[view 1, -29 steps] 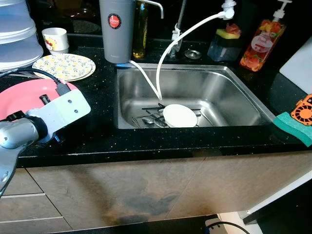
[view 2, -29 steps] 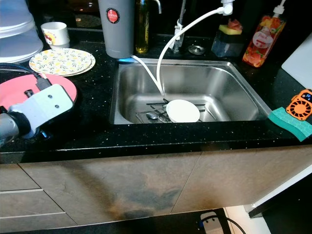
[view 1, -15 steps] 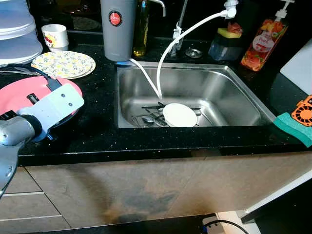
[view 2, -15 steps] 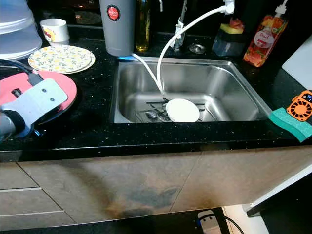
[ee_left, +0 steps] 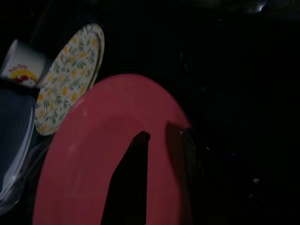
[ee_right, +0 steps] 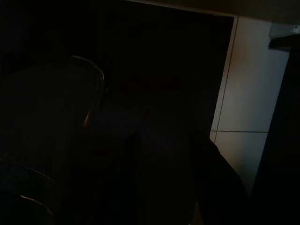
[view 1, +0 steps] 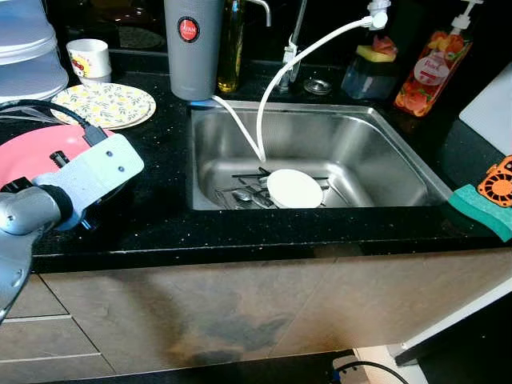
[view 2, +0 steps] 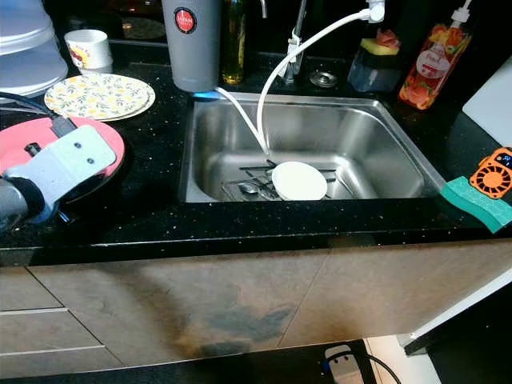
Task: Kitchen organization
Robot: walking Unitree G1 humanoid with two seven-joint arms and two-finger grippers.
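Note:
A pink plate (view 1: 30,152) lies flat on the black counter (view 1: 160,216), left of the sink. My left arm reaches over its near right side, and the grey wrist housing (view 1: 98,170) covers part of it. In the left wrist view, my left gripper (ee_left: 161,134) hovers open at the pink plate's (ee_left: 89,154) right rim, one finger (ee_left: 129,183) over its face and the other along the edge. A yellow floral plate (view 1: 104,106) and a white cup (view 1: 90,60) sit behind it. My right gripper (ee_right: 164,164) hangs in the dark, its fingers apart and empty.
The steel sink (view 1: 360,152) holds a white bowl (view 1: 294,189) and cutlery (view 1: 244,196) on a rack, with a white hose (view 1: 276,88) dropping in. Behind are a grey canister (view 1: 192,48), an oil bottle (view 1: 230,48) and a soap bottle (view 1: 432,68). A green sponge (view 1: 480,210) lies right.
The view has bobbed a little. My left wrist has shifted slightly over the pink plate, which has stayed on the counter.

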